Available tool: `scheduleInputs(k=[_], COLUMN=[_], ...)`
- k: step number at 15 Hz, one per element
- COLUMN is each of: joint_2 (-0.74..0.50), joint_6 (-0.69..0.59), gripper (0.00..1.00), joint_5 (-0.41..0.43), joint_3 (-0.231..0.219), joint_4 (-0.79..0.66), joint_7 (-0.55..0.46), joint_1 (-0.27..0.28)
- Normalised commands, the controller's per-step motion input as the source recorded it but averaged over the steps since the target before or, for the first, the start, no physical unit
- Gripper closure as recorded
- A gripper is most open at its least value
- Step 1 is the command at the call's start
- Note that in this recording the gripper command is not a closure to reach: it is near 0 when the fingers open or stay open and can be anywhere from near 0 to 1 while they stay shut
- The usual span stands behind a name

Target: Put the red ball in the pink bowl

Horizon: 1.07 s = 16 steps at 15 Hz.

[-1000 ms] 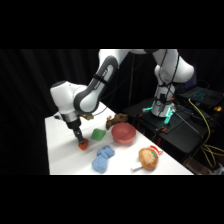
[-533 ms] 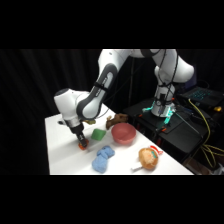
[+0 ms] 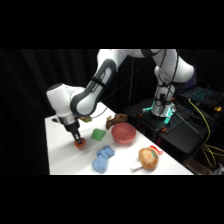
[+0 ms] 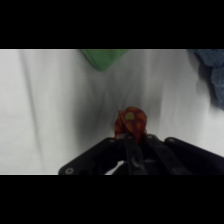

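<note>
— White tabletop (image 3: 60, 155) against a black backdrop; where's the gripper (image 3: 79, 141)?

— Low over the table's left part, at the end of the white arm (image 3: 95, 90) that arches in from the upper right. In the side view its tips are right at the ball (image 3: 79, 144).

— Pinching it?

— In the wrist view the ball (image 4: 131, 123) sits just at the top of the black linkage (image 4: 131, 155), between the two fingers, which look pressed against it. So yes, the fingers are clamped on the ball. Whether it touches the table or is just off it, I cannot tell.

— What's nearest?

— The green block (image 3: 97, 134), just to the right of the ball; its corner also shows at the wrist view's top edge (image 4: 104, 56). Below that lies a blue cloth (image 3: 103, 159).

— And the bowl (image 3: 123, 133)?

— Right of the block, well apart from the ball, upright on the table. A brown toy (image 3: 116, 119) lies just behind it, near the far edge.

— Anything farther out?

— A tan-and-orange round toy (image 3: 148, 156) toward the right front of the table.
</note>
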Motion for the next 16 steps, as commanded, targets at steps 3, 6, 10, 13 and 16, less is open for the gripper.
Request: scheduleInputs(k=[3,6,10,13,16], joint_2=[-0.41,-0.58,-0.75,-0.84,-0.81], joint_6=[-0.28,-0.16,0.07,0.2,0.26], gripper=[0.1,0.09,0.07,0.06,0.03], joint_5=[0.004,0.014,0.037,0.058,0.058], joint_3=[0.007,-0.01,-0.015,-0.023,-0.043], joint_4=[-0.09,-0.43,-0.81,-0.99,-0.97], joint_7=[-0.03,0.01,0.0,0.0,0.02], joint_1=[0.049,0.042,0.033,0.037,0.06])
